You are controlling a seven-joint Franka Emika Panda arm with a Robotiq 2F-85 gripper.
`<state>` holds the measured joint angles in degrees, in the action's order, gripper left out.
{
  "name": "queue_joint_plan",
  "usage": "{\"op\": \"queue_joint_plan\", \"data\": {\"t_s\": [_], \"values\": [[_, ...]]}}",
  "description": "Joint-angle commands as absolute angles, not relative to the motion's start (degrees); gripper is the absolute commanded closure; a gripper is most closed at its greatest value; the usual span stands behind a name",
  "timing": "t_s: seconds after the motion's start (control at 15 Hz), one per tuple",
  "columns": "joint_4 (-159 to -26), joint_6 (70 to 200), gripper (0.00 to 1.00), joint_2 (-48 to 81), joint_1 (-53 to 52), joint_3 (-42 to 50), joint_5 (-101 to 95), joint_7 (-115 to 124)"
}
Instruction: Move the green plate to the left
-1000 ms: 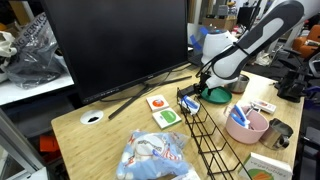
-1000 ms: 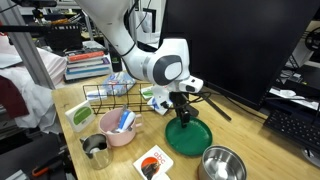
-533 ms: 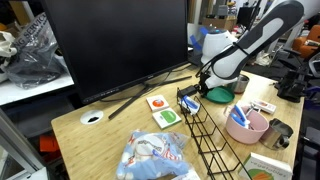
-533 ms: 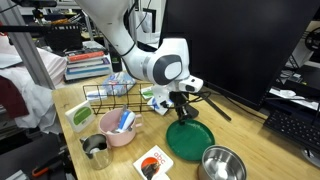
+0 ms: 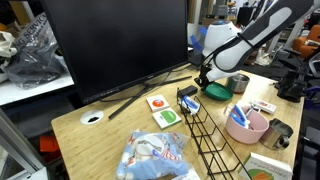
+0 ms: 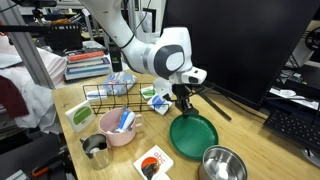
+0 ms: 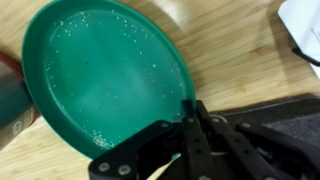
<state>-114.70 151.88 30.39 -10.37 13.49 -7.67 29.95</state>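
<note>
The green plate [image 7: 105, 80] is round, shallow and dark green, and fills the upper left of the wrist view above the wooden table. My gripper [image 7: 193, 108] is shut on the plate's rim at its lower right edge, the two black fingers pressed together over it. In both exterior views the gripper [image 6: 185, 108] [image 5: 205, 85] hangs from the white arm over the rim of the plate [image 6: 195, 133] [image 5: 218, 93]. The plate looks tilted, its gripped edge raised off the table.
A pink bowl [image 6: 120, 127] with blue contents and a black wire rack [image 6: 108, 95] stand beside the plate. A steel bowl [image 6: 223, 163] sits near the front edge, with a picture card [image 6: 154, 161] next to it. The monitor's stand legs [image 5: 150, 85] spread behind.
The jaws have closed on the plate's rim. The arm has risen a little, and the plate has tipped up and shifted slightly with it.
</note>
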Motion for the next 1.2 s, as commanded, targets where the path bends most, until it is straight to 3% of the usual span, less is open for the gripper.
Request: {"op": "queue_joint_plan", "data": {"t_s": [0.0,0.33,1.13], "values": [[-117.64,151.30,0.99,24.82,-11.28,14.16,-10.66,28.90],[-119.73,149.64,0.99,16.90,-11.83,12.25,-15.65,27.79],[-121.79,151.01,0.99,9.60,-12.12,-3.83,-17.26,5.21]]}}
